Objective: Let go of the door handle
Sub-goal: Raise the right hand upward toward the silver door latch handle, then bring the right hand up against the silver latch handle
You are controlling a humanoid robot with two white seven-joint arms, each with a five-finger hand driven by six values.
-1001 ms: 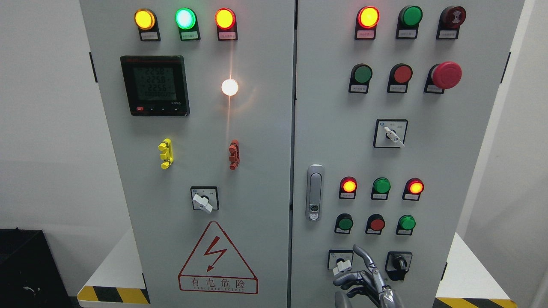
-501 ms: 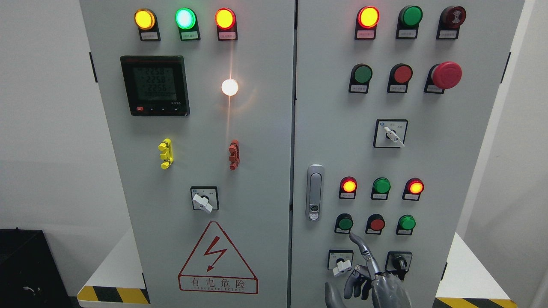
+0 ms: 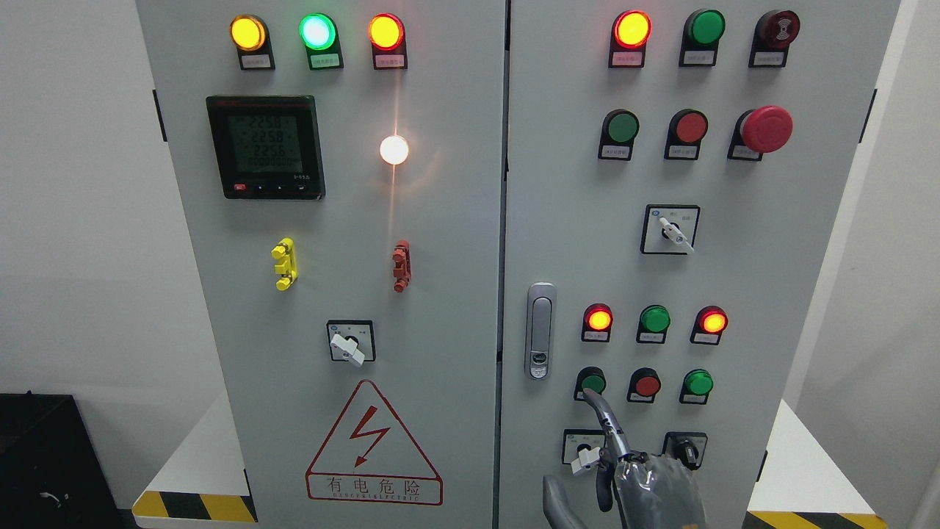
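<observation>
I have one hand in view, the right hand point(image 3: 635, 477), coming up from the bottom edge right of the middle, low against the right door point(image 3: 734, 257) of the grey cabinet; my left hand is out of view. One finger point(image 3: 604, 415) points up toward the lower green button point(image 3: 592, 383), the thumb point(image 3: 558, 503) is spread to the left, and the other fingers look loosely curled near the white selector knob point(image 3: 586, 459). It holds nothing that I can see. The door handle point(image 3: 540, 330) sits at the left edge of the right door, just beside the seam between the two doors, up and to the left of my hand and apart from it. I judge it a rigid metal swing handle, flush in its recess, with what looks like a lock at the bottom: smooth, probably slippery, not fragile, and likely stiff to pivot. If I had to take it, I would hook fingertips under the long grey lever in the upper part rather than at the lock end. As it lies, the handle is free of my hand.
</observation>
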